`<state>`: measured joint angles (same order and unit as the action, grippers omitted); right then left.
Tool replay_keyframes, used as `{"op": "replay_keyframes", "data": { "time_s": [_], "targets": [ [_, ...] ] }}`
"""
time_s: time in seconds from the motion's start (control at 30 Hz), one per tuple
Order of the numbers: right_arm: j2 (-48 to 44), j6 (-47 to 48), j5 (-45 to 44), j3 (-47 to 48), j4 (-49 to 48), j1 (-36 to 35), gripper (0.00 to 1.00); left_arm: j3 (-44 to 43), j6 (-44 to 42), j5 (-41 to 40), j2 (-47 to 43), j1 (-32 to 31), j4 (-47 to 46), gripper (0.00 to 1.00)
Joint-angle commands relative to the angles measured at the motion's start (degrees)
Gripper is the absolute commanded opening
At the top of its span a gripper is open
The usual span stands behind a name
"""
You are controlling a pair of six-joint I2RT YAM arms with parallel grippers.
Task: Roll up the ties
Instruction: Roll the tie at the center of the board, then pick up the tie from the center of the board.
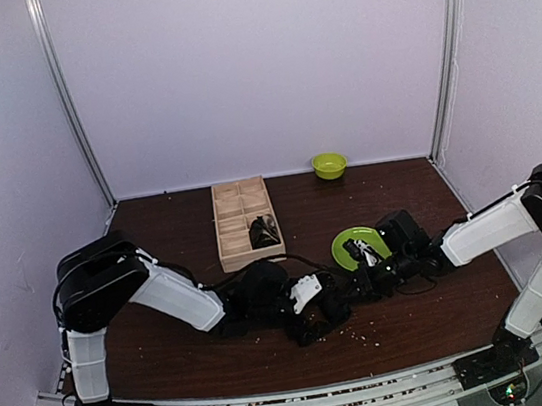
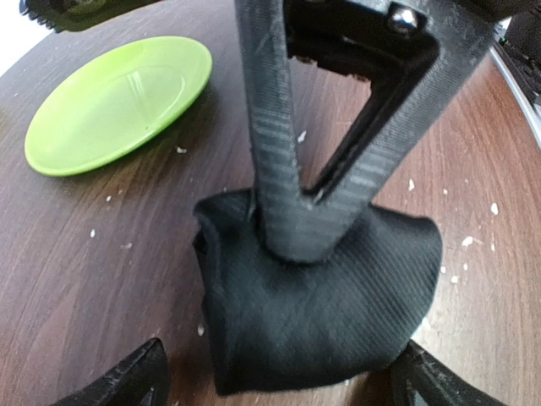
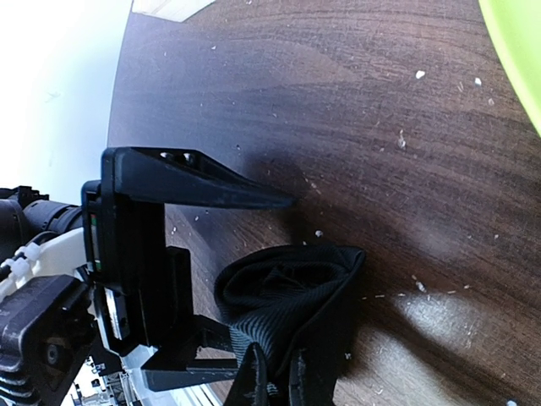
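Note:
A black tie (image 2: 321, 313), rolled into a loose bundle, lies on the dark wooden table near the front middle. My right gripper (image 3: 275, 385) is shut on one edge of the roll (image 3: 287, 292); in the left wrist view its fingers (image 2: 275, 169) come down from above onto the fabric. My left gripper (image 2: 279, 389) is open, with its fingertips (image 2: 127, 385) standing on either side of the roll, low over the table. In the top view the two grippers, left (image 1: 326, 318) and right (image 1: 357, 287), meet there. A second rolled tie (image 1: 263, 230) sits in a wooden box compartment.
The wooden divided box (image 1: 232, 227) stands at the back left of centre. A green plate (image 1: 349, 240) lies just behind the grippers and also shows in the left wrist view (image 2: 118, 101). A small green bowl (image 1: 328, 165) is by the back wall. White crumbs dot the table.

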<state>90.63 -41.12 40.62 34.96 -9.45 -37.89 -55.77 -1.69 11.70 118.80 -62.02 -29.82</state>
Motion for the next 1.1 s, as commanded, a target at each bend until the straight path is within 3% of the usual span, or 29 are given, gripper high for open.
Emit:
{"op": "replay_keyframes", "data": {
  "time_s": [0.0, 0.13, 0.23, 0.3, 0.37, 0.47, 0.53, 0.87, 1.07],
  "targets": [
    [0.42, -1.77, -2.43, -1.64, -1.15, 0.10, 0.00, -2.47, 1.49, 1.21, 3.22, 0.05, -5.23, 0.90],
    [0.37, -2.39, -2.81, -1.80, -1.77, 0.15, 0.00, -4.54, 1.01, 1.70, 5.54, -1.18, -4.95, 0.80],
    [-0.03, -2.63, -2.96, -1.75, -2.04, 0.16, 0.00, -4.52, 0.67, 0.59, 5.81, -1.61, -4.92, 0.57],
    [-0.46, -2.65, -3.21, -1.89, -1.96, 0.25, 0.00, -3.03, 0.74, -0.82, 4.79, -1.53, -5.92, 0.49],
    [-0.86, -2.80, -3.23, -2.19, -2.12, 0.42, 0.00, -1.25, 0.72, -2.00, 2.98, -1.53, -6.55, 0.58],
    [-1.65, -2.73, -2.99, -2.23, -2.23, 0.77, 0.00, 2.76, 1.79, -3.61, -0.85, -1.46, -8.74, 0.88],
    [-2.63, -2.44, -2.79, -2.37, -2.23, 0.91, 0.00, 5.67, 2.89, -4.71, -3.84, -1.21, -9.75, 0.97],
    [-10.67, 8.07, -6.67, 5.32, 10.68, 1.40, 0.00, 17.68, 13.47, -3.60, -15.52, 5.18, -15.93, 0.98],
    [-13.36, 11.02, -7.30, 9.81, 12.57, 2.95, 0.00, 25.06, 20.48, -4.14, -21.36, 8.64, -24.79, 0.98]
  ]
}}
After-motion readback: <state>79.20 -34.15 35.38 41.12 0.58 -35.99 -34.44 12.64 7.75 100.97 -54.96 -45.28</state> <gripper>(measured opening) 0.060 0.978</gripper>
